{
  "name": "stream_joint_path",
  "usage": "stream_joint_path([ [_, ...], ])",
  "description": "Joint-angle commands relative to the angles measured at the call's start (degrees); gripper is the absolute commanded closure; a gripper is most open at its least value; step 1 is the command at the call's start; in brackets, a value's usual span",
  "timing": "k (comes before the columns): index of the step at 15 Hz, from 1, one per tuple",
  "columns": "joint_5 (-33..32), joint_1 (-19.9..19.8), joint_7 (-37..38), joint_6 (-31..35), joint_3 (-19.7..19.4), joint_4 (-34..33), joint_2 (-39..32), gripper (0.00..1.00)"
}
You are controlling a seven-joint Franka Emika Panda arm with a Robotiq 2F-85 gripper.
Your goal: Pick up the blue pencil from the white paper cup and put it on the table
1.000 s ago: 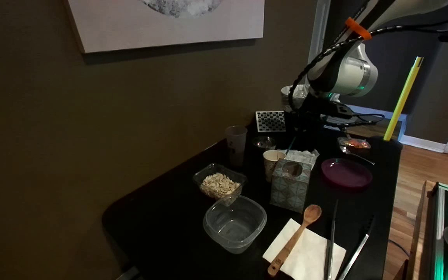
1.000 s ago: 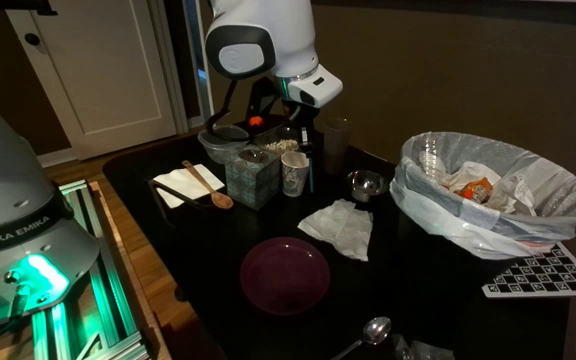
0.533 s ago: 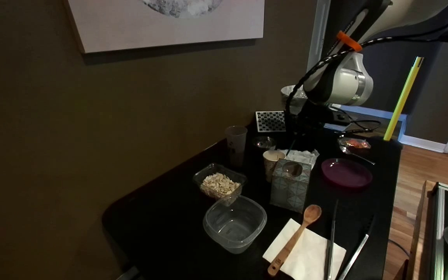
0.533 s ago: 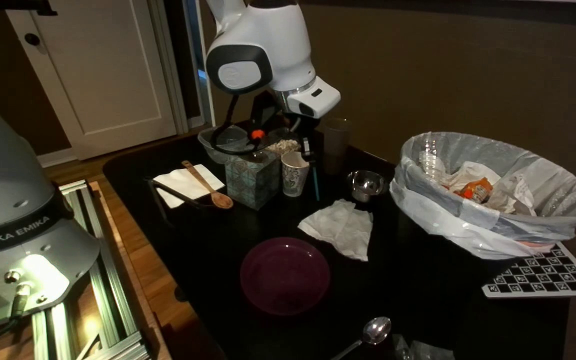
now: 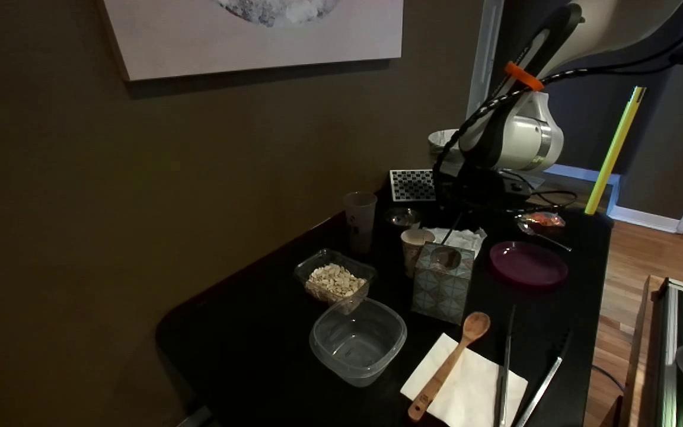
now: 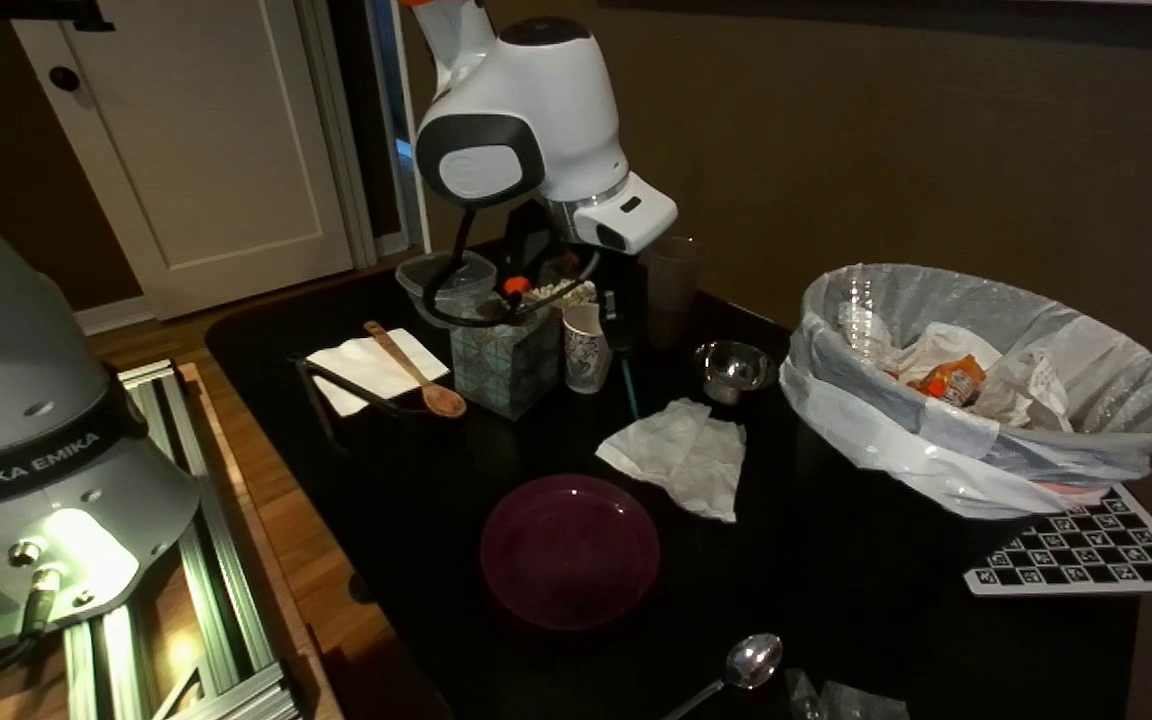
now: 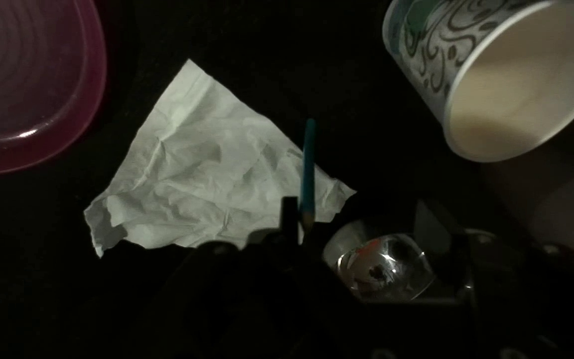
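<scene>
Pencil (image 7: 308, 172) slants outside the paper cup (image 6: 588, 352), just beside one finger (image 7: 289, 214) of the wide-spread end effector (image 7: 360, 217), touching or not I can't say, in from the wall-side edge of the counter (image 6: 836, 570).

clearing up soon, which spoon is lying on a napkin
The wooden spoon, whose handle lies across the flat white napkin. The other spoon, silver-coloured and shiny, lies on the black table near the maroon plate.

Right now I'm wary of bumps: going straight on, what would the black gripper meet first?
Probably the glossy black table, near the crumpled white napkin; the blue pencil might touch sooner, depth unclear.
</scene>
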State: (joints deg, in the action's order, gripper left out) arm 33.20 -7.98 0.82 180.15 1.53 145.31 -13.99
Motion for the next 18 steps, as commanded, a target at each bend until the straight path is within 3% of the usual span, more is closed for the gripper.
stream_joint_path([
  [1, 0.9, -1.8, -1.2, 1.1, 1.9, -0.8, -1.7, 0.05],
  [3, 0.8, -2.3, -1.3, 1.0, 2.5, -0.7, -1.9, 0.00],
  [9, 0.3, -3.1, -0.8, 0.8, 2.5, -0.6, -1.6, 0.01],
  [16, -3.4, 1.1, 2.4, -0.4, -6.1, 0.3, 3.4, 0.00],
  [17, -7.3, 0.3, 5.1, -0.5, -6.6, 0.6, 4.3, 0.00],
  [18, -6.5, 3.2, 4.1, -0.9, -9.8, 0.4, 4.9, 0.00],
])
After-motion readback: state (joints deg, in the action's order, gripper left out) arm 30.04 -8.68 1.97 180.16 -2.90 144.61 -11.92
